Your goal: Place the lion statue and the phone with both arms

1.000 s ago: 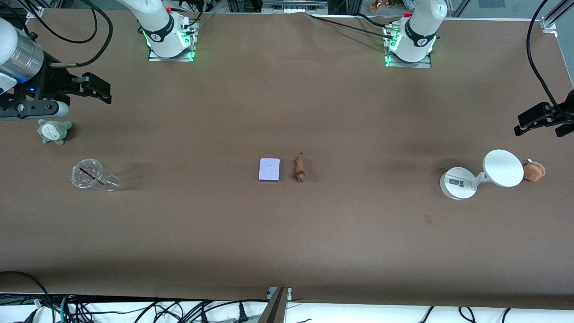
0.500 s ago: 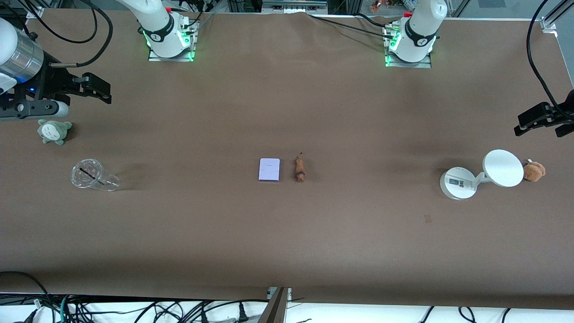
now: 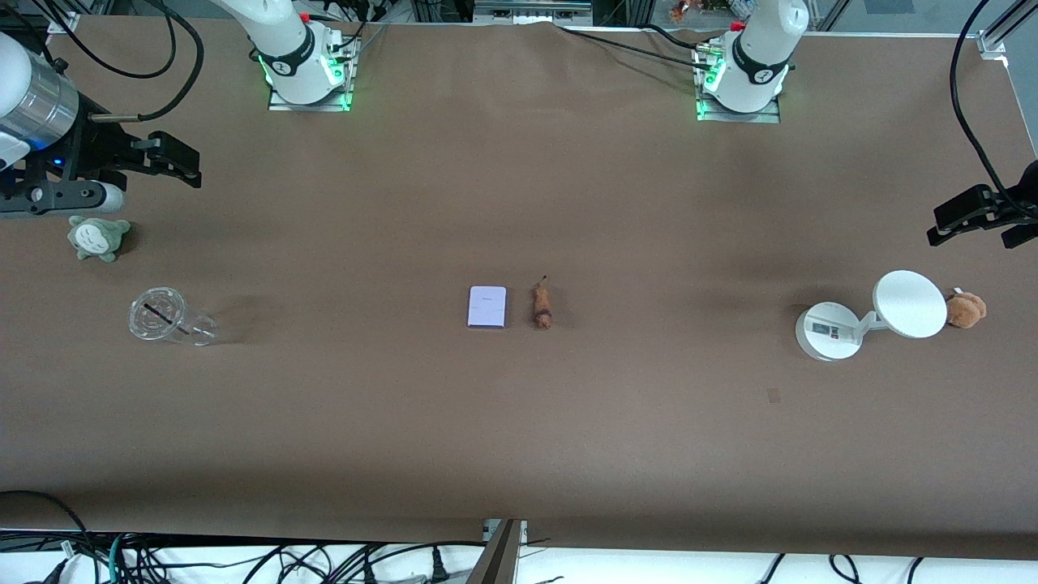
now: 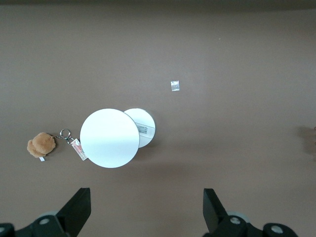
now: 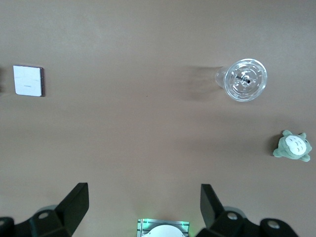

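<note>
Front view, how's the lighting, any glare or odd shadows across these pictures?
Front view: even overhead light, with soft dark patches on the table and a darker band along its near edge. Right wrist view: the clear cup glints and throws a faint smeared shadow; the phone is sharp. Left wrist view: the white disc is bright, nearly washed out.

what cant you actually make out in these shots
- Lion statue: front view, too small to show any face or legs; only a blurred sliver at the edge of the left wrist view.
- Phone: its faint marking is too small to read in the front and right wrist views.
- Left gripper: front view, the frame edge cuts off the arm.
- Right gripper: front view, the arm is cut off too.
</note>
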